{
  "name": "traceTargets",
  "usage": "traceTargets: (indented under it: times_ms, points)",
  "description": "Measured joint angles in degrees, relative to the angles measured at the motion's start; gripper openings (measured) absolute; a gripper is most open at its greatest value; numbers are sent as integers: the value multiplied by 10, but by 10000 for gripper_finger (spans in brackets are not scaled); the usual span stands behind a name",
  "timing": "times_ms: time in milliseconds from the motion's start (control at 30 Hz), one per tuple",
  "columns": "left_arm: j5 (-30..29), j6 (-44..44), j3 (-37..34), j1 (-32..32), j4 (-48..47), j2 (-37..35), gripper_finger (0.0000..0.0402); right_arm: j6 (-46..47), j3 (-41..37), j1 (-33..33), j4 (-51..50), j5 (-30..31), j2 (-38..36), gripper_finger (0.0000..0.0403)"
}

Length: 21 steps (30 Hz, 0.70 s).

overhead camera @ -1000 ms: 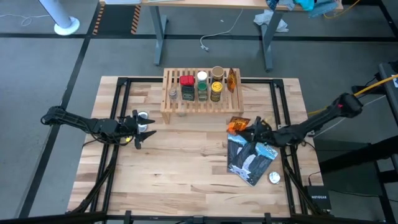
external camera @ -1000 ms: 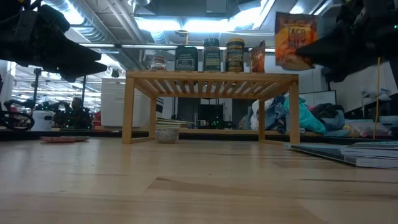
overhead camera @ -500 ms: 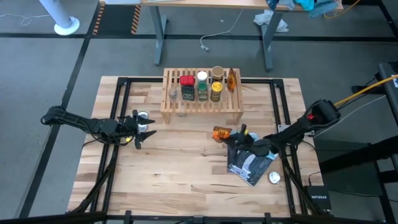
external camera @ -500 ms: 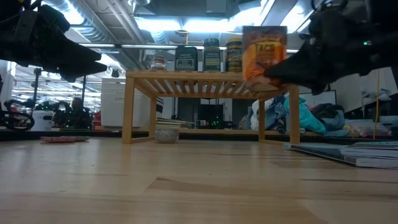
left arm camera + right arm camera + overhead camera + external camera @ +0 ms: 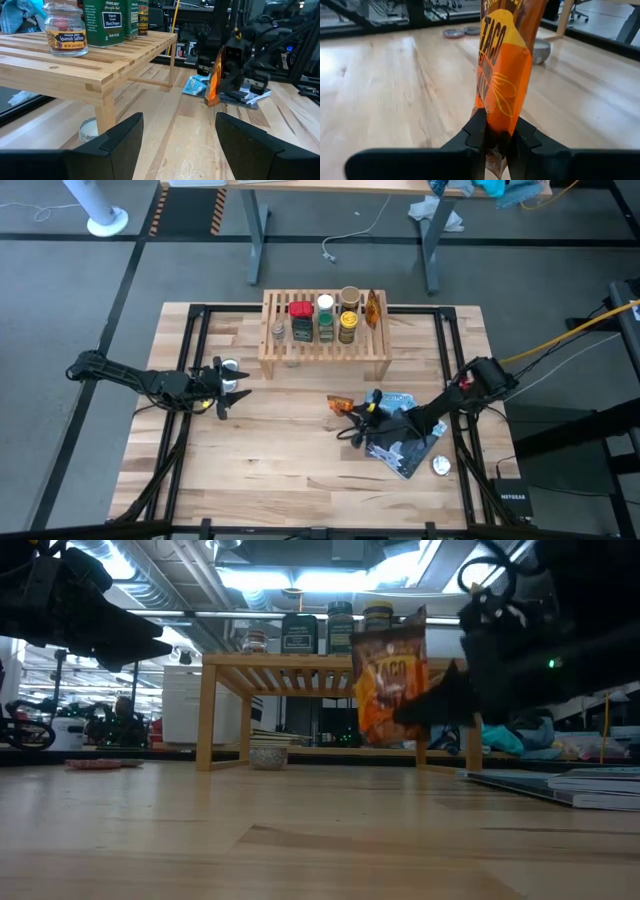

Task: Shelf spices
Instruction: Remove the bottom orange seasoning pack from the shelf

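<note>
An orange crinkly taco packet [image 5: 390, 685] hangs in the air in front of the shelf, with my right gripper [image 5: 354, 411] shut on it near the table's middle. The shelf [image 5: 325, 352], a low light-wood slatted rack, stands at the far side. On it stand jars with red [image 5: 301, 310], white [image 5: 325, 302] and tan [image 5: 349, 295] caps, a small saffron jar [image 5: 66, 27] and another orange packet [image 5: 372, 308]. My left gripper [image 5: 236, 389] waits open at the table's left, touching nothing. My right gripper pinches the packet's side edge [image 5: 496, 131] between its two fingers [image 5: 476, 134]. It comes roughly level from the table's right. The packet is lifted clear of the table and stands nearly upright, tilted a little, its face turned toward the near edge.
Blue-and-black glossy magazines lie flat below the right arm. One silver disc [image 5: 441, 466] lies near the right near corner, and another [image 5: 231, 366] lies by the left gripper. A small round dish [image 5: 268, 753] sits under the shelf. Bare tabletop stretches across the near half.
My right gripper has carried the packet from above the magazines toward the table's left and slightly toward the near edge, and has come down. The packet, first high beside the shelf top, now hangs lower in front of the shelf. The gripper stays shut on it.
</note>
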Motion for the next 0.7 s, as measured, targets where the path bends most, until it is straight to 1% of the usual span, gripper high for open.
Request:
traceTargets:
  times_ms: [233, 400, 700]
  points:
    - [0, 0, 0, 0, 0, 0, 241, 2, 10, 0, 0, -1, 36, 44]
    - [0, 0, 0, 0, 0, 0, 241, 30, 10, 0, 1, -10, 54, 56]
    - [0, 0, 0, 0, 0, 0, 241, 49, 17, 0, 3, -3, 69, 59]
